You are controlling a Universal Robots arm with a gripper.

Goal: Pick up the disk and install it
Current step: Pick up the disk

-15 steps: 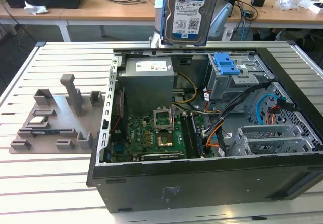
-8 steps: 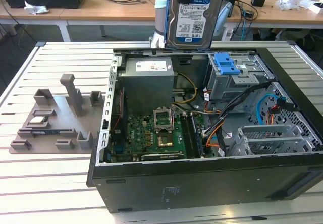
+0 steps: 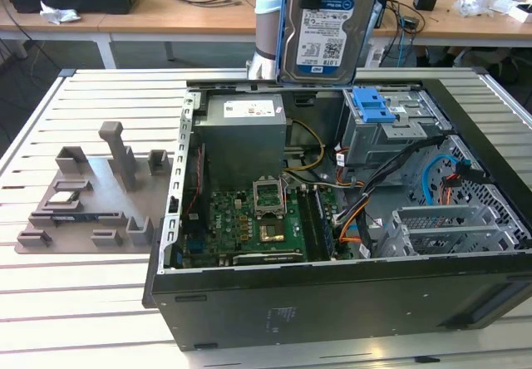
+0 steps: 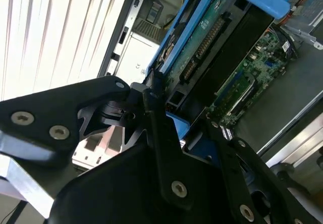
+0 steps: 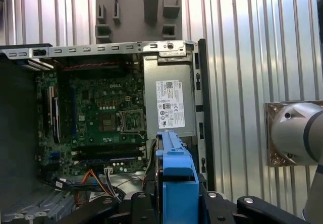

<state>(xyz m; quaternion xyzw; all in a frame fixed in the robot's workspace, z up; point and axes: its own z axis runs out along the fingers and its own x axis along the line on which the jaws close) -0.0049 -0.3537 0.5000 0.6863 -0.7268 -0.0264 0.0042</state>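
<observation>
Disk: you see the disk (image 3: 324, 32) upright with its label facing the exterior view, raised over the far wall of the open computer case (image 3: 332, 311) and seated in no bay.
Gripper: in the second wrist view, the gripper (image 4: 176, 118) is clenched on the disk, its black fingers (image 4: 151, 95) pressing the disk's flat faces.
Arm: the pale arm (image 3: 268, 28) stands just beside the disk, on the exterior view's left.
Case interior: the power supply (image 3: 245, 128) lies below the disk, with the green motherboard (image 3: 249, 219) nearer you.
Drive cage: a lone blue bracket (image 3: 372, 105) rests on the metal cage.
Table: a grey fixture plate (image 3: 91, 194) lies on the slatted table (image 3: 83, 302), apart from the case.
</observation>
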